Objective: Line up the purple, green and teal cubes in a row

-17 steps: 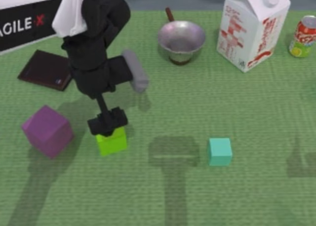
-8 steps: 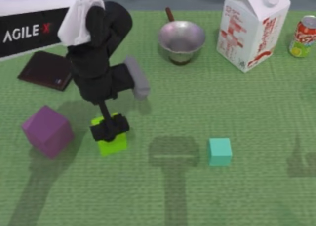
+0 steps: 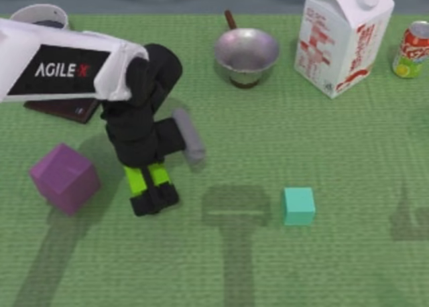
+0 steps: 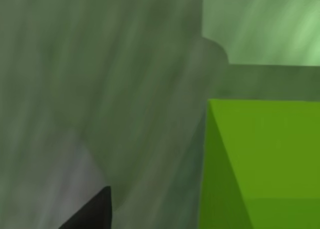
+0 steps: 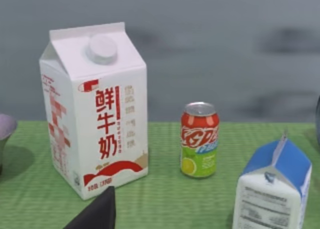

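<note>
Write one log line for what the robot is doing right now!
left gripper: over green cube, fingers astride | purple cube: on table, left | teal cube: on table, right | right arm: out of top view

left arm: "AGILE X" | milk carton: "鲜牛奶"

The left arm reaches in from the tabletop's left edge, wrist bent downward, its gripper low over the left half, fingers open astride the green cube.
</note>
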Motion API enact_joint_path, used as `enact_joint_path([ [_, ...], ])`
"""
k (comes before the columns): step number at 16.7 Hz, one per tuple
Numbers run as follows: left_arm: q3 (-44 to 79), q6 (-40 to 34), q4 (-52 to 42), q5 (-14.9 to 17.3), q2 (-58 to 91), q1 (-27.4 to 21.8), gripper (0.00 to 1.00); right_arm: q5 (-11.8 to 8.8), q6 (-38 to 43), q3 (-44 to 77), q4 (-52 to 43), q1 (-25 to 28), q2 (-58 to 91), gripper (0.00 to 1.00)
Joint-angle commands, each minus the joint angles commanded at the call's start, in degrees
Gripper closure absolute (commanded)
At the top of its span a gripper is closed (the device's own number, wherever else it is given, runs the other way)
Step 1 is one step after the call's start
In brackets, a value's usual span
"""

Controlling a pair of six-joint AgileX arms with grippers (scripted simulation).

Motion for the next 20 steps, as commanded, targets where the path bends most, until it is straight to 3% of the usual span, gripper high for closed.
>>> enact_joint_path([
  [3,0.0,0.0,0.0,0.0,0.0,0.0,0.0,0.0,0.0,0.0,0.0,0.0,0.0,0.0],
  [16,0.0,0.0,0.0,0.0,0.0,0.0,0.98,0.0,0.0,0.0,0.0,0.0,0.0,0.0],
  [20,0.0,0.0,0.0,0.0,0.0,0.0,1.0,0.0,0.0,0.0,0.0,0.0,0.0,0.0],
])
